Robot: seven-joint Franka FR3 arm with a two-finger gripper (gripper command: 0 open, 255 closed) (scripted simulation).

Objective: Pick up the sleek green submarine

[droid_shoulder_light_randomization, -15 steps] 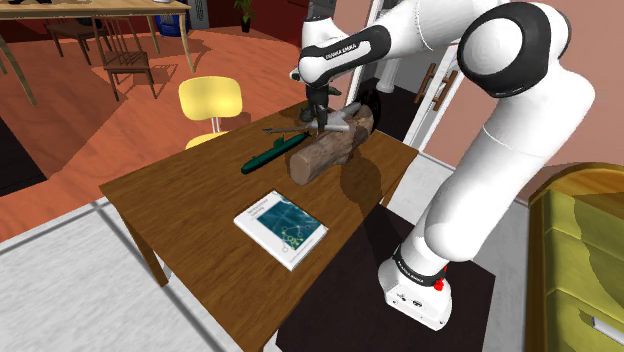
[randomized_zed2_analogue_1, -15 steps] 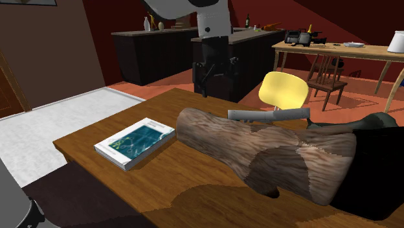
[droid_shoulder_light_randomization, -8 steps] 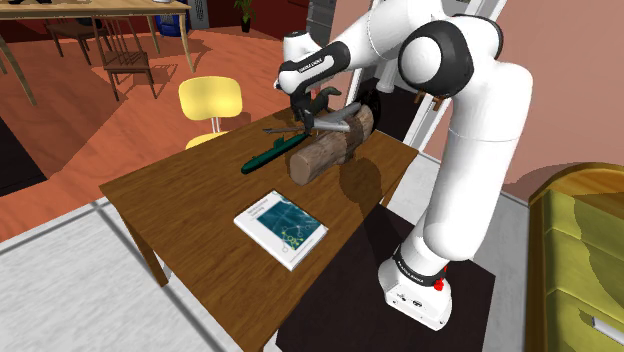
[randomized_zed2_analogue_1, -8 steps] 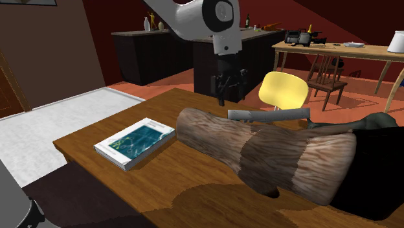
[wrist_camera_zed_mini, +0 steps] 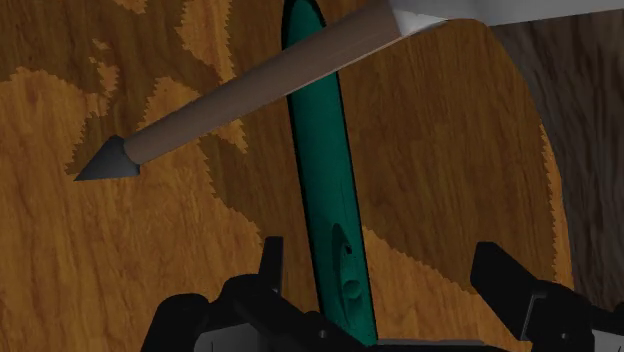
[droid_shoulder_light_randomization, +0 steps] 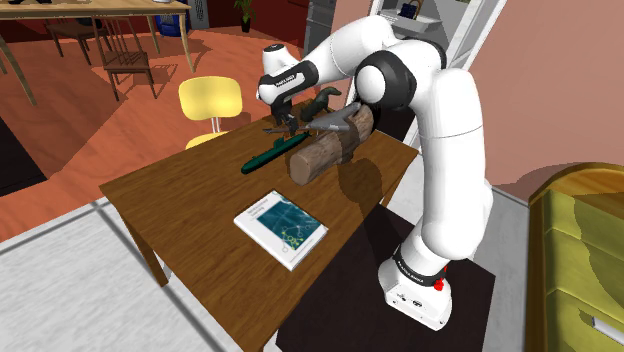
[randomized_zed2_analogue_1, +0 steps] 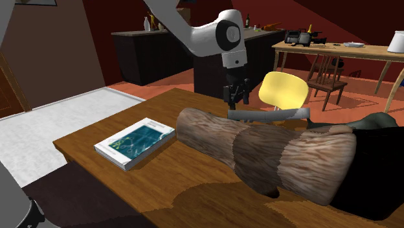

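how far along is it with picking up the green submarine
Done: the gripper hangs over the green submarine, with its fingers open on either side of the hull. In hand: the approach; the submarine lies flat on the table, untouched. Left: lower, close on the hull and lift.

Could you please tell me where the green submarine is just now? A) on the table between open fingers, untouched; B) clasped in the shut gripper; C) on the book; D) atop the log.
A: in the wrist view the green submarine lies on the table between the spread fingers of the gripper, a gap on either side.
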